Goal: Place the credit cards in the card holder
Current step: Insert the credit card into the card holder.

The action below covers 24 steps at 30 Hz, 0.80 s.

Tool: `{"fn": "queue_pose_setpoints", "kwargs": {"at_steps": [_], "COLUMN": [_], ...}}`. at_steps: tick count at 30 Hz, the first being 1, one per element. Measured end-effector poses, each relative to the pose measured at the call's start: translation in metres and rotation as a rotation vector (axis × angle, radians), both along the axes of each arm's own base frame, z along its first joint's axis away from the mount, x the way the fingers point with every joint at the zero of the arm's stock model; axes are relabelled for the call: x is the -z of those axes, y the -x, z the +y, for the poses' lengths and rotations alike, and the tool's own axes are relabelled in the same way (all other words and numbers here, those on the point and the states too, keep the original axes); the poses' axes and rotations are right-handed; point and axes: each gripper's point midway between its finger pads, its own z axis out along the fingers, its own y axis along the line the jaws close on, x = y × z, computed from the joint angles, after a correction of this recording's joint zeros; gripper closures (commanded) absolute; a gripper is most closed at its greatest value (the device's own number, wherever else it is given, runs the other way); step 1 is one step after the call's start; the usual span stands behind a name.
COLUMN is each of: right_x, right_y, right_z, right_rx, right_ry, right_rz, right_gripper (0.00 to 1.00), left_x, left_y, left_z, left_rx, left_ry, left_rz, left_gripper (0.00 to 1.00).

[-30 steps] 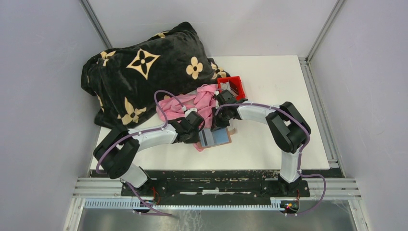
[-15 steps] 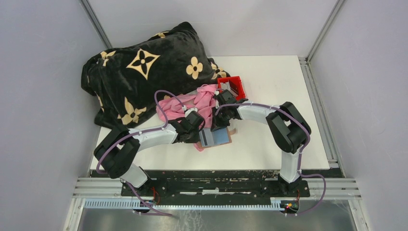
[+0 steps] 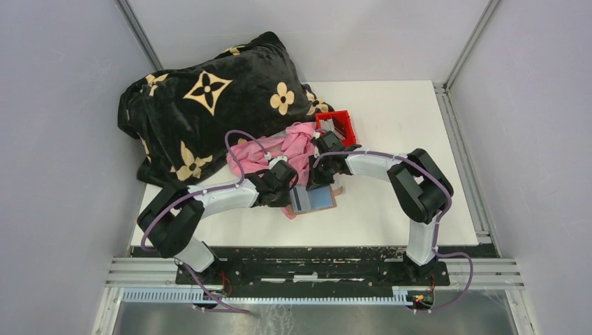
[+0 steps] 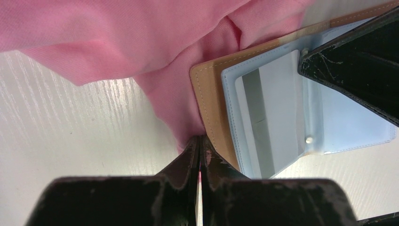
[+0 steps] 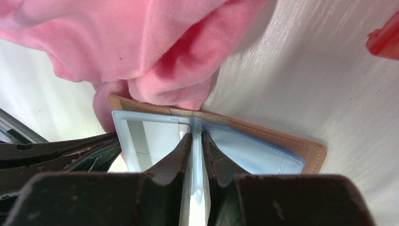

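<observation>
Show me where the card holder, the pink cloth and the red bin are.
card holder [image 4: 209, 99], left wrist view, tan leather border.
pink cloth [image 3: 297, 143], top view, its middle.
red bin [image 3: 349, 127], top view, right wall.

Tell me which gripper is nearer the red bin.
Right. The right gripper grips the card holder just this side of the red bin; the left gripper sits farther at the holder's left edge.

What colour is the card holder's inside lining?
The card holder lining is light blue; clearest in left wrist view.
</observation>
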Motion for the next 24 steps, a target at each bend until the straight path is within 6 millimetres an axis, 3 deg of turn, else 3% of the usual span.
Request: {"fn": "queue_pose_setpoints", "kwargs": {"at_steps": [24], "right_x": [-0.002], "right_y": [0.012], "right_z": [0.007], "right_rx": [0.0], "right_ry": [0.012], "right_rz": [0.006], "right_gripper": [0.82], "left_x": [0.0], "left_y": [-0.001], "left_z": [-0.004], "left_rx": [0.005], "left_ry": [0.004], "left_rz": [0.009], "left_gripper": [0.93]}}
